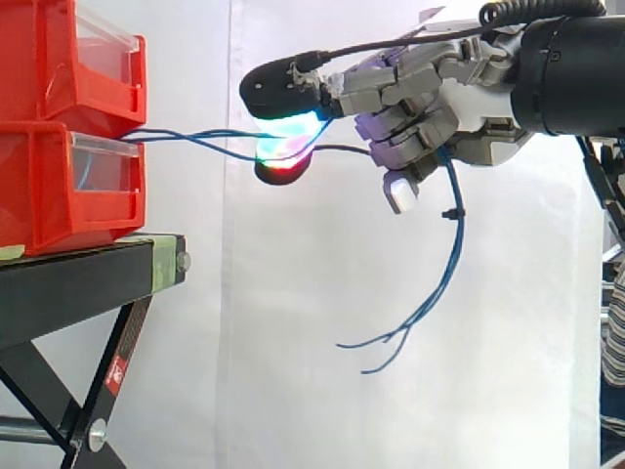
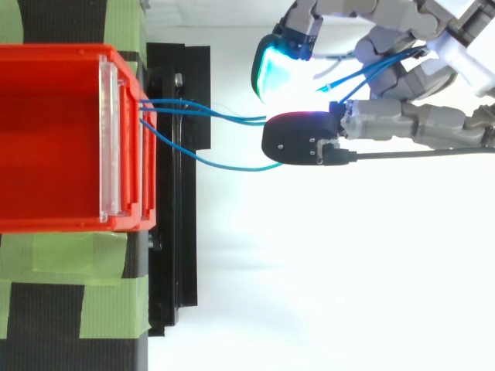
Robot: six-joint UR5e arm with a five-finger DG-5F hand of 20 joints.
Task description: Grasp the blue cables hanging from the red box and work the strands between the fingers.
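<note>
**Hand [image 1: 444, 98] pinching thin blue cables [image 1: 186, 136] stretched from two stacked red plastic bins [image 1: 59, 117].**

The strands leave the front of the bins where the upper one meets the lower, cross open air to the right, and pass between glowing fingertips [image 1: 283, 88] pressed together on them, lit cyan, green and red. Past the pinch they run through the curled fingers and hang below the palm, loose ends fanning out. The bins sit at the edge of a black surface [image 1: 78, 274] with green tape strips [image 2: 108, 255].
</note>
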